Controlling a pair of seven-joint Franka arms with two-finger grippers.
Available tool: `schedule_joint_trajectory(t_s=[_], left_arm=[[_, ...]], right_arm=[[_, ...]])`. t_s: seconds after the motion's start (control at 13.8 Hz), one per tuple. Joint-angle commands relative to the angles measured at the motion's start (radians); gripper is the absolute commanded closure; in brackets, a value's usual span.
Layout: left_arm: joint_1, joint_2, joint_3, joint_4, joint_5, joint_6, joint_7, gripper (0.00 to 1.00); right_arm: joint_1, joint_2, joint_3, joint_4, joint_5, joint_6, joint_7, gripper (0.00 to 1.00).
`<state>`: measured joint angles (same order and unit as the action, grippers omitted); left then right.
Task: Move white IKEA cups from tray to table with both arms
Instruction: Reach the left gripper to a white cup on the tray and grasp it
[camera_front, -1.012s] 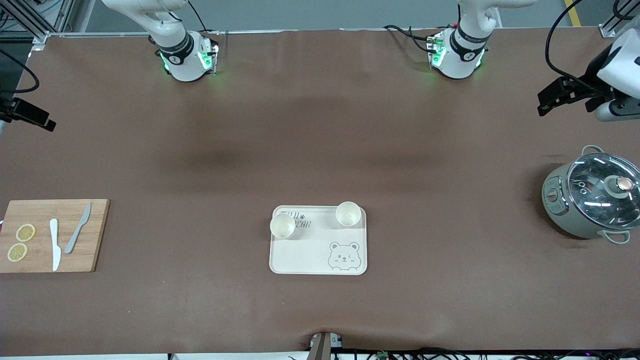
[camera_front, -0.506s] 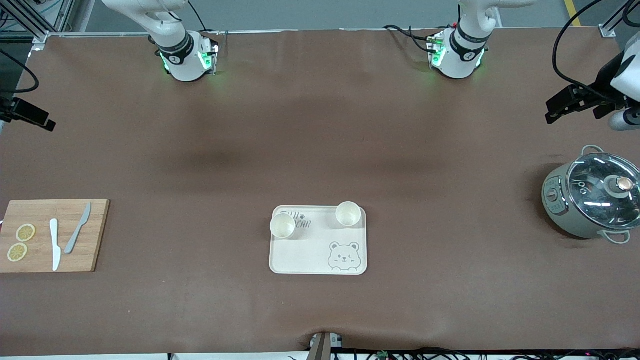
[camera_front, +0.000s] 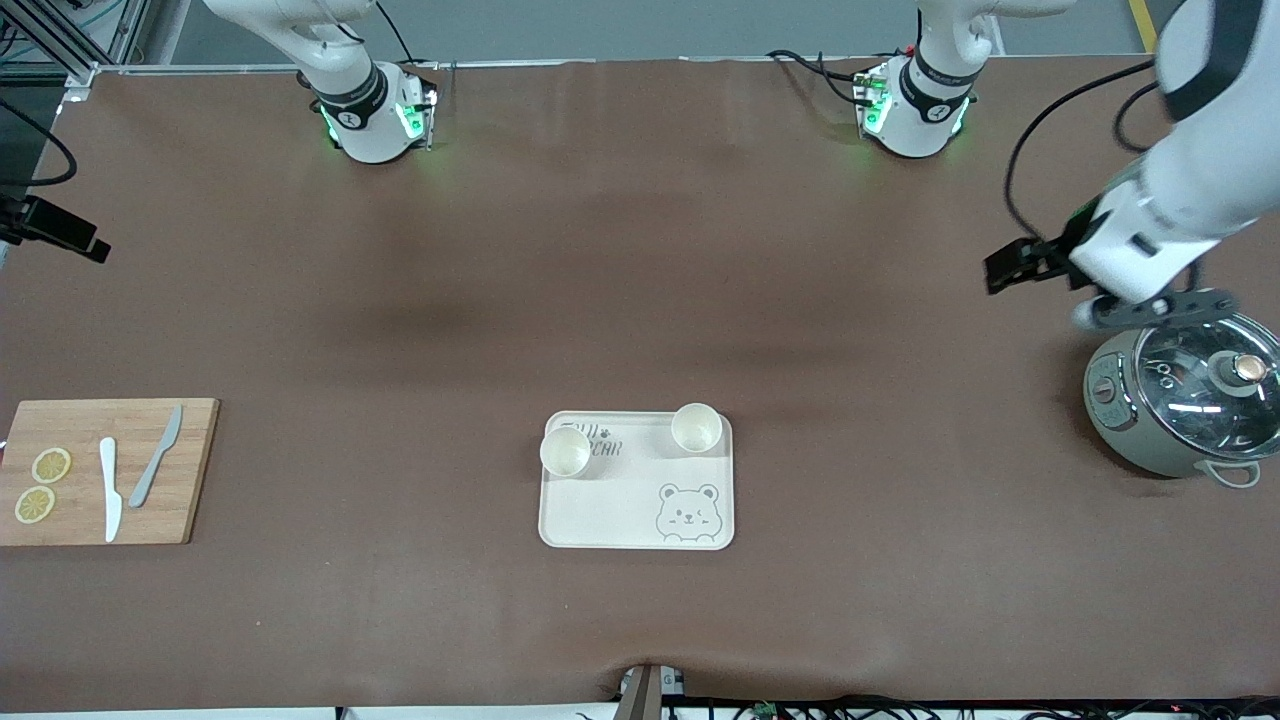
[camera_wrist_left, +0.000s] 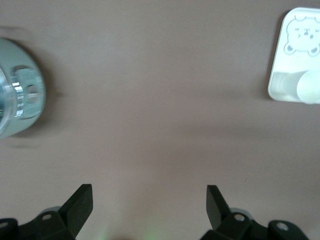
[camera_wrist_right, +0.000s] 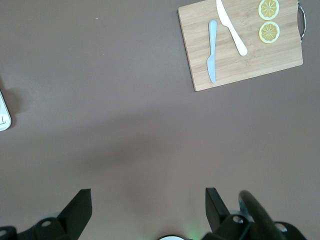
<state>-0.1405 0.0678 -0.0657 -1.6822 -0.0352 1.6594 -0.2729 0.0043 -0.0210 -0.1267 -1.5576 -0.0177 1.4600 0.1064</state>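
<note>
Left gripper (camera_wrist_left: 149, 202) hangs released, its two black fingers spread wide over bare brown counter (camera_front: 640, 300), up in the air beside the grey pot (camera_front: 1185, 400) at the left arm's end. Right gripper (camera_wrist_right: 148, 204) is just as slack and empty, fingers apart over open counter; the front view shows it at the left edge, and the right arm's base.

Both white IKEA cups stand upright on the bear tray (camera_front: 610, 510), along the edge farther from the front camera: one cup (camera_front: 565, 451) at the corner toward the right arm's end, its rim reaching over the tray's edge, the other cup (camera_front: 697, 427) at the corner toward the left arm's end. They stand apart, with printed lettering between them; a cup partly hides it.

Wide clear counter lies all round the tray, which sits well apart from the wooden cutting board (camera_front: 70, 520) at the right arm's end.

The right wrist view shows the board with its two knives (camera_wrist_right: 212, 51) and lemon slices (camera_wrist_right: 269, 32), plus a sliver of the tray; the left wrist view catches the pot's side and the tray's bear drawing (camera_wrist_left: 301, 34)
</note>
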Motion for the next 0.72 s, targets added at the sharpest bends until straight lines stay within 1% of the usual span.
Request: schedule_joint_trajectory(t_s=[0.0,0.14,0.29,0.43,0.51,0.65], left_arm=[[-0.051,0.061,-0.042,-0.044,-0.011,0.100,-0.170,0.00],[-0.088,0.133,-0.052,-0.044,-0.012,0.186,-0.267,0.00],[-0.169,0.205,-0.051,-0.040,-0.015,0.248,-0.359,0.00],[-0.221,0.265,-0.052,-0.033,-0.022,0.347,-0.521,0.00],[-0.253,0.303,-0.051,-0.013,-0.023,0.379,-0.576,0.00],[-0.278,0.392,-0.051,0.041,-0.026,0.439,-0.598,0.00]], right_arm=[[-0.023,0.004,0.013,0.014,0.012,-0.010,-0.002,0.00],[-0.023,0.004,0.013,0.014,0.012,-0.009,-0.002,0.00],[-0.024,0.004,0.013,0.014,0.012,-0.009,-0.002,0.00],[-0.027,0.004,0.013,0.014,0.012,-0.010,-0.002,0.00],[-0.035,0.006,0.013,0.014,0.013,-0.007,-0.002,0.00],[-0.035,0.006,0.013,0.014,0.013,-0.007,-0.002,0.00]])
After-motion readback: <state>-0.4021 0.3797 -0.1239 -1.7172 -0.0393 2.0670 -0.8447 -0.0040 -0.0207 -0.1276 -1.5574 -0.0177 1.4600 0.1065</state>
